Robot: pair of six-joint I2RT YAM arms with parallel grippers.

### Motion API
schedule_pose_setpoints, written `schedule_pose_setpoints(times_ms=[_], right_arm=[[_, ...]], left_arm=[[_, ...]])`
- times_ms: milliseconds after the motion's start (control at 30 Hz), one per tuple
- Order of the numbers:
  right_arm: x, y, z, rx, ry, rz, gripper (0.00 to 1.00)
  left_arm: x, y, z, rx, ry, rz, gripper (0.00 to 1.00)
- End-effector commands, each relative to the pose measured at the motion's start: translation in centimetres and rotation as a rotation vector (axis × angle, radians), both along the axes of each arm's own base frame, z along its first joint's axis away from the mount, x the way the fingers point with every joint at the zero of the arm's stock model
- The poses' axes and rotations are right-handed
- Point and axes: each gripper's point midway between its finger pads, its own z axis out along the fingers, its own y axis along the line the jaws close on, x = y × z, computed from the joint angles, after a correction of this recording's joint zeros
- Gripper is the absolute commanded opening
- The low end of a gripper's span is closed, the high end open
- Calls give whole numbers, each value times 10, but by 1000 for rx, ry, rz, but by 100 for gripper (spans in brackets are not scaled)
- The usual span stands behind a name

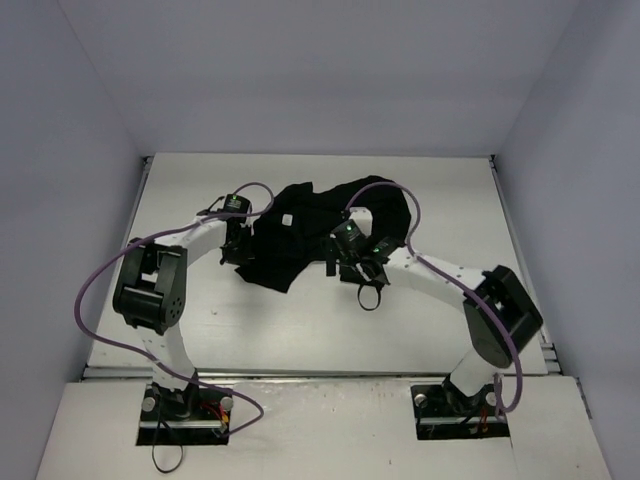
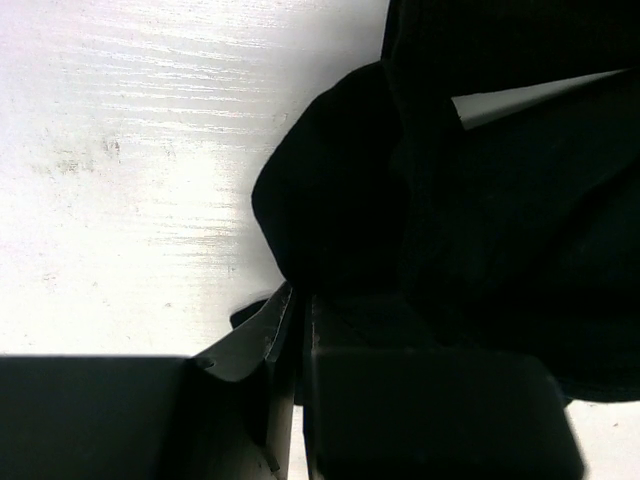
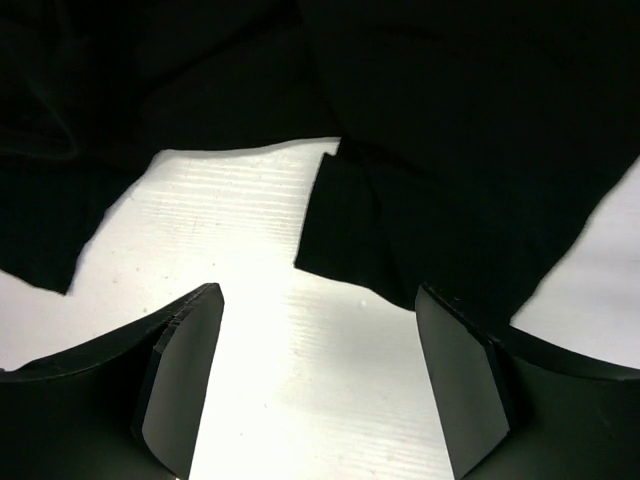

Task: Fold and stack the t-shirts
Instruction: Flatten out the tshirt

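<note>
The black t-shirt (image 1: 312, 212) lies crumpled on the white table (image 1: 300, 335), a small white label showing on it. My left gripper (image 1: 240, 248) is at the shirt's left edge. In the left wrist view its jaws (image 2: 298, 300) are pressed together, with a rounded lobe of the t-shirt (image 2: 340, 200) running down into their tips. My right gripper (image 1: 335, 252) is at the shirt's near edge. In the right wrist view it (image 3: 320, 300) stands open over bare table, and a corner of the t-shirt (image 3: 450, 130) reaches down beside the right finger (image 3: 460, 390).
Grey walls close in the table on the left, back and right. Purple cables arc over both arms, and a small black loop (image 1: 368, 297) hangs below the right wrist. Bare table (image 2: 130, 170) lies left of the shirt.
</note>
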Motion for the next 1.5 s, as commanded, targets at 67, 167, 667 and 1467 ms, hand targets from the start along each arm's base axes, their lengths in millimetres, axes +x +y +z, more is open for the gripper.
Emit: schedule_pose_setpoints(times_ms=[67, 167, 667, 1467], right_arm=[[11, 22, -18, -53, 4, -47, 68], [11, 22, -34, -81, 29, -63, 63], [9, -53, -67, -258, 70, -221, 21], [90, -200, 373, -285, -683, -255, 0]], left_arm=[[-4, 1, 22, -14, -25, 7, 0], [-3, 0, 26, -17, -30, 2, 0], [6, 9, 60, -50, -87, 25, 0], [75, 18, 486, -625, -956, 128, 0]])
